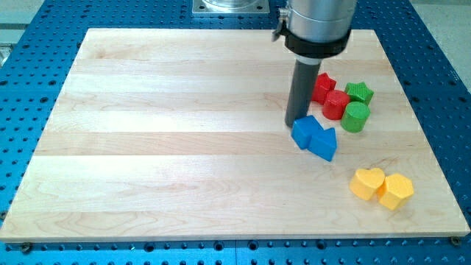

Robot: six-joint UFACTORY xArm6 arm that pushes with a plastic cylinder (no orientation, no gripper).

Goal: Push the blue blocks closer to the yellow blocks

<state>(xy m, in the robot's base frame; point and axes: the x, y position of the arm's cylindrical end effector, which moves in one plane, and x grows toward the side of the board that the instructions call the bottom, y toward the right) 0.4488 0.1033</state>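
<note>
Two blue blocks touch each other right of the board's centre: a blue cube-like block (304,131) and a blue pointed block (323,143) at its lower right. My tip (296,122) rests at the upper left edge of the blue cube-like block, touching or nearly touching it. Two yellow blocks lie side by side at the lower right: a yellow heart (366,182) and a yellow hexagon-like block (397,190). A gap of bare board separates the blue pair from the yellow pair.
Right of the rod sit two red blocks (324,86) (336,104), a green star (360,92) and a green cylinder (356,116) in a tight cluster. The wooden board (169,147) lies on a blue perforated table (449,88). The arm's body (316,26) hangs over the top edge.
</note>
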